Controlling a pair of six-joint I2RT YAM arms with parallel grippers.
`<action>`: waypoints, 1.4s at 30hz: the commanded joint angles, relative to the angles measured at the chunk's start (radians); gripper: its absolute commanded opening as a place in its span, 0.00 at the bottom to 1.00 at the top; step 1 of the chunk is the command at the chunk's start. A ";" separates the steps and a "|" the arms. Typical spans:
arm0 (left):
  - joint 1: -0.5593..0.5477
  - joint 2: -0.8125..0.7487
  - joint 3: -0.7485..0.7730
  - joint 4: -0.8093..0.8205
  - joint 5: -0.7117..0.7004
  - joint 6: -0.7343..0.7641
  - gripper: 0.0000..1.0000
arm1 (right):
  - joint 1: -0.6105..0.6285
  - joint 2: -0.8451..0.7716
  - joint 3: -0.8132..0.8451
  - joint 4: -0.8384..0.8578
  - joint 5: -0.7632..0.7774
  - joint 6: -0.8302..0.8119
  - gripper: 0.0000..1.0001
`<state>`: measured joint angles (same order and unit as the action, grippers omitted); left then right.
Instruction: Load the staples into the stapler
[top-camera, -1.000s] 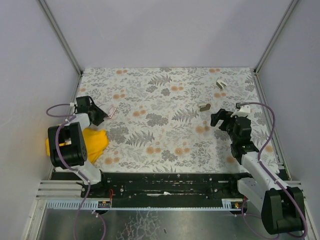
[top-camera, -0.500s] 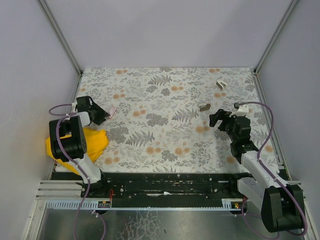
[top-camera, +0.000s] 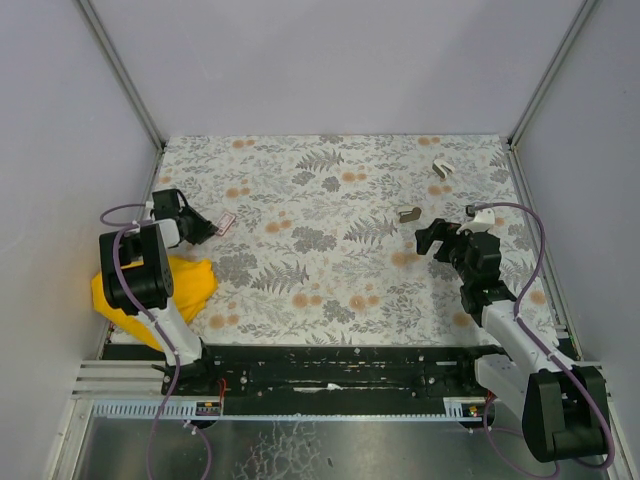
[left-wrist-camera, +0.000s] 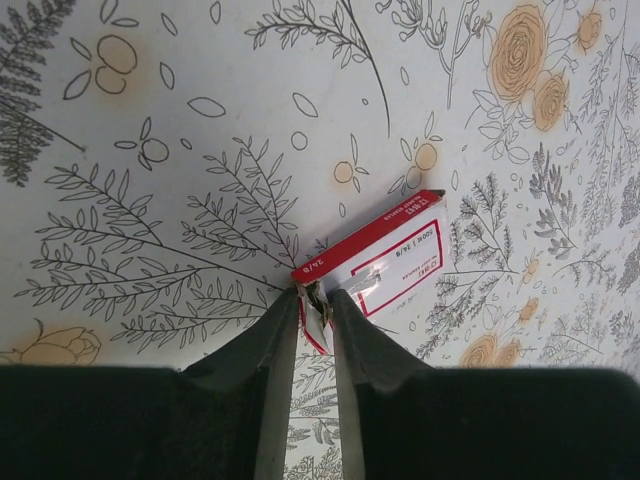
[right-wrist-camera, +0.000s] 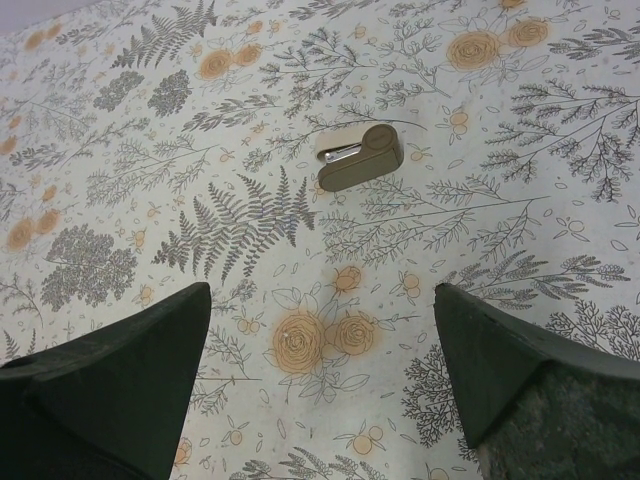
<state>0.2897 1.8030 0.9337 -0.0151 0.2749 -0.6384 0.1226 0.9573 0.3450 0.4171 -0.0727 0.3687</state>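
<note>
Table (top-camera: 330, 290) – I see a floral-print cover, plain grey walls (top-camera: 330, 60) on three sides | staples (left-wrist-camera: 385, 255) lie flat at the table's left side, left gripper (left-wrist-camera: 315, 300) narrow, pinching the carton's near corner | right gripper (right-wrist-camera: 322, 295) wide, holding nothing — stapler (right-wrist-camera: 360, 158) on the print ahead of it.

Bench (top-camera: 330, 290): cream cover, grey fern-and-leaf print, scattered orange roses.
Staples carton (left-wrist-camera: 385, 258): red edges, white face with red lettering.
Stapler (right-wrist-camera: 360, 158): tan-brown, silver metal at one end.
Cloth (top-camera: 190, 285) at near-left corner: yellow.
V-shaped piece (top-camera: 443, 168) near far-right corner: whitish.
Left pincer (left-wrist-camera: 315, 310), right pincer (right-wrist-camera: 322, 295): black.
</note>
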 joint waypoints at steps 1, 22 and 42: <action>0.006 0.042 0.024 -0.020 0.015 0.060 0.18 | 0.005 0.003 0.045 0.066 -0.034 0.000 1.00; -0.321 0.027 0.114 -0.196 0.049 0.341 0.00 | 0.004 0.029 0.066 0.037 -0.098 -0.016 1.00; -0.727 -0.286 -0.156 -0.214 0.055 0.171 0.00 | 0.171 0.429 0.210 -0.185 -0.563 0.368 0.64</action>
<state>-0.4305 1.5917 0.8379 -0.2737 0.3096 -0.3710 0.2333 1.3674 0.5587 0.1909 -0.5171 0.5854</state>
